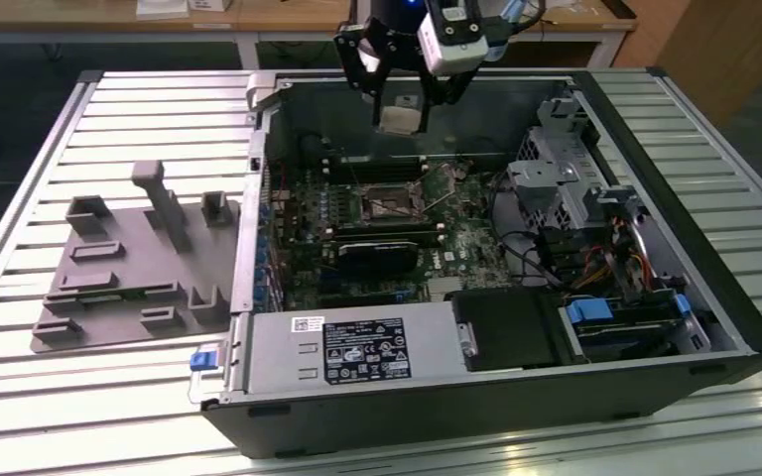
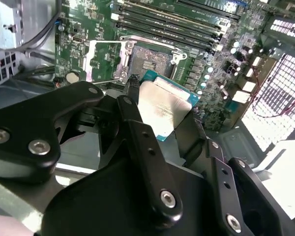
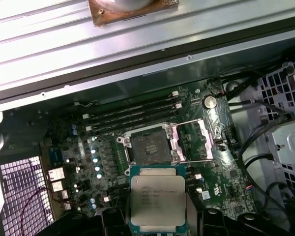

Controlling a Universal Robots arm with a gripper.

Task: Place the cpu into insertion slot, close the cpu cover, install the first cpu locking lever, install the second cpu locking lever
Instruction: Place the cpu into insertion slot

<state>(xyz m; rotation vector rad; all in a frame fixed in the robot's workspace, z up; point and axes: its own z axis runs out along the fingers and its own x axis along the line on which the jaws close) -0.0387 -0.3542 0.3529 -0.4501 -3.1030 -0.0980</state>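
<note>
End effector (image 2: 160, 115) clamped on cpu (image 3: 157, 196), aloft, apart from bare insertion slot (image 3: 148, 145); cpu cover (image 3: 207, 133) swung open.

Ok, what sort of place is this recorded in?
Probably a robotics lab or workshop bench: an opened PC case lies on a slatted metal table, a grey moulded fixture sits beside it, and wooden desks stand behind. The gripper holds the cpu over the open case.

The gripper (image 3: 160, 220) clasps the cpu (image 3: 157, 196) by its edges; the uncovered insertion slot (image 3: 147, 146) lies just beyond it.
</note>
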